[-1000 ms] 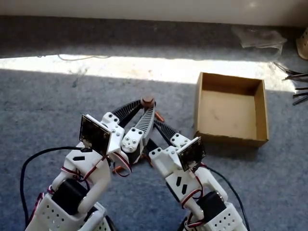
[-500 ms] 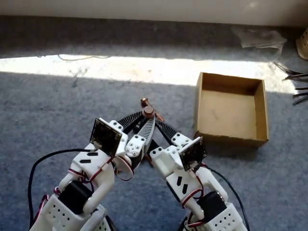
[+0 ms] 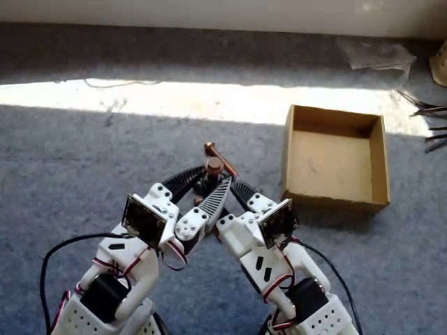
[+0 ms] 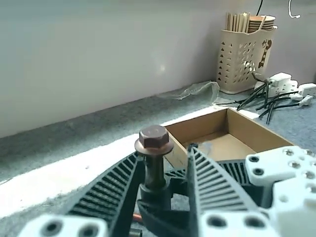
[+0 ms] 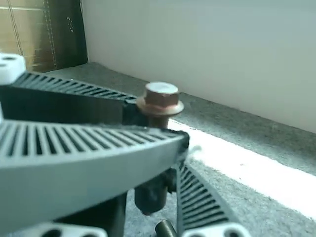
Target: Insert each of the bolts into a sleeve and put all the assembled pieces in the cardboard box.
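One upright bolt [image 4: 154, 148] sits in the single sleeve [image 4: 153, 191], which the right gripper [image 5: 153, 192] clamps. The left gripper holds nothing. A second bolt [image 3: 220, 157] lies near one cardboard box [image 3: 335, 201].

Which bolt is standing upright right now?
The bolt at the right pincer, head up and raised off the carpet. The other bolt lies flat on the carpet just beyond it.
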